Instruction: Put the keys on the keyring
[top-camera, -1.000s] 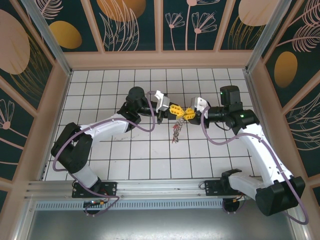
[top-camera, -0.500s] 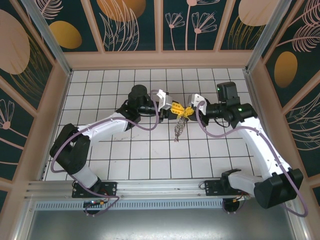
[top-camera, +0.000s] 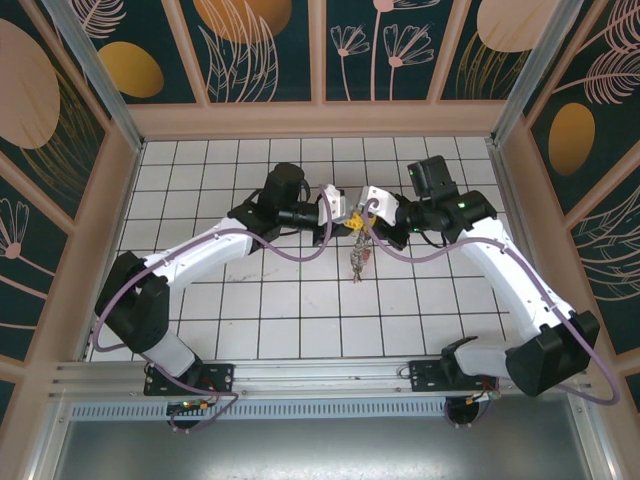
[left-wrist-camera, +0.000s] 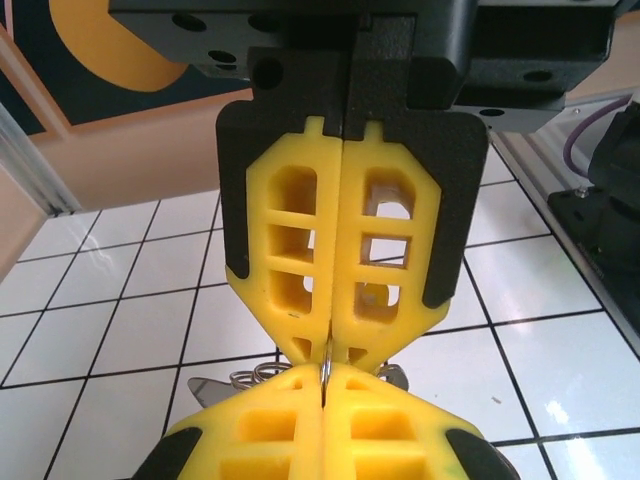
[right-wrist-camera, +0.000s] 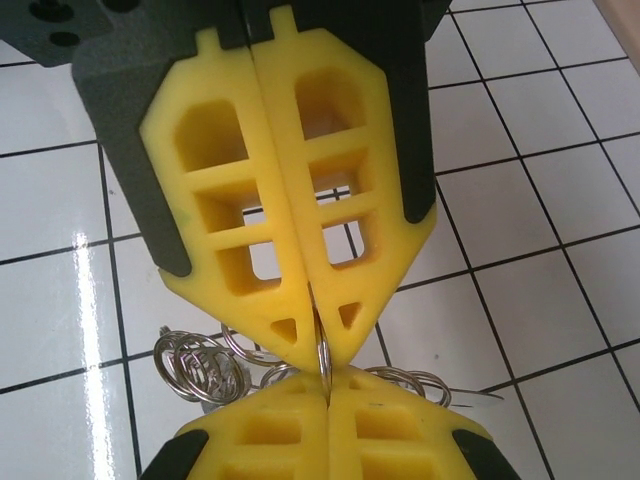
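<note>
White-tiled floor (top-camera: 250, 300) | keyring (right-wrist-camera: 322, 352) pinched between clenched left gripper (top-camera: 347, 224) and right gripper (top-camera: 359, 222) | keys (top-camera: 357, 262) dangling beneath | threading judged unfinished

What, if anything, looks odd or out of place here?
Only oddity: left end effector and right end effector pinch one thin silvery ring tip to tip, the bunch of keys hanging below. Nothing spilled or damaged.

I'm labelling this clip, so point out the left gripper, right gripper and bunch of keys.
left gripper (left-wrist-camera: 326, 352): left wrist view, between its fingertips.
right gripper (right-wrist-camera: 318, 350): right wrist view, between its fingertips.
bunch of keys (top-camera: 357, 262): top view, middle of bunch.
</note>
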